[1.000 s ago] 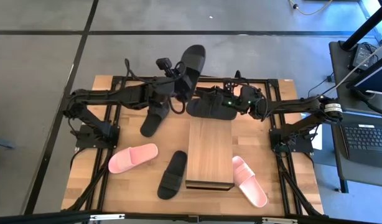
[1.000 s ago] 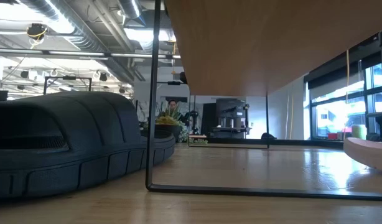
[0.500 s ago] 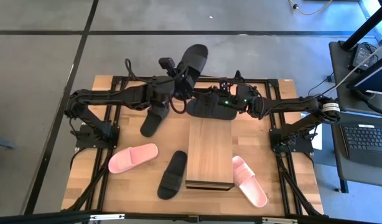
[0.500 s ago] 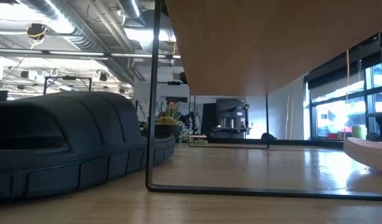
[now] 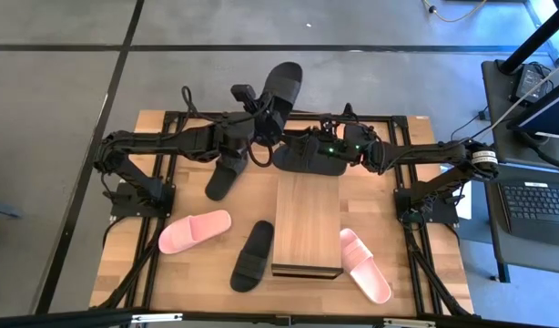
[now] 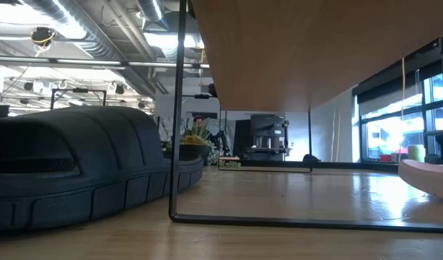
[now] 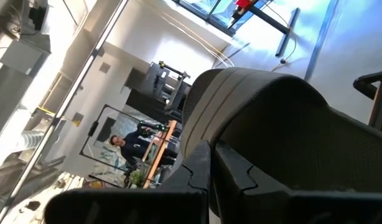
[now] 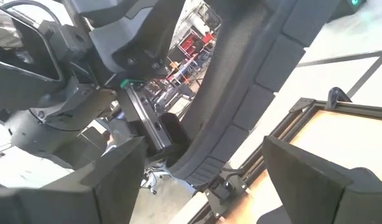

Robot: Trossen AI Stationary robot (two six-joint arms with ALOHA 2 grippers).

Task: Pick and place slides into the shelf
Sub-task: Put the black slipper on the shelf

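- High view: my left gripper [image 5: 264, 117] sits at the far edge of the pale wooden tabletop [image 5: 198, 264], clamped shut on a matte black foam slide [image 5: 281, 89] that sticks out past the table edge over the grey floor
- My right gripper [image 5: 323, 150] reaches in from the right, fingers spread wide, at the black foam slide [image 5: 302, 157] my left gripper holds, above a second one lying on top of the far end of the low wood-grain shelf [image 5: 307, 223]; whether it touches I cannot tell
- A third black slide [image 5: 227, 175] lies under my left arm, left of the shelf; a fourth black slide [image 5: 253, 256] lies just beside the shelf's left side, near the front
- One light pink foam slide [image 5: 195, 230] lies on the left of the table, the other pink slide [image 5: 364, 265] against the shelf's right front corner
- Low view: a black slide's ribbed sole [image 6: 77, 166] fills the left; the shelf's plank underside [image 6: 301, 43] spans overhead on thin dark wire legs [image 6: 180, 108]; a pink edge [image 6: 427, 177] shows at right
- Left wrist view: my dark fingers [image 7: 197, 180] pinch the broad strap of the held black slide [image 7: 272, 130]; a person [image 7: 132, 144] shows far off in the room
- Right wrist view: my fingers [image 8: 303, 180] stand wide apart, with a black slide's ribbed sole edge [image 8: 241, 106] between and beyond them
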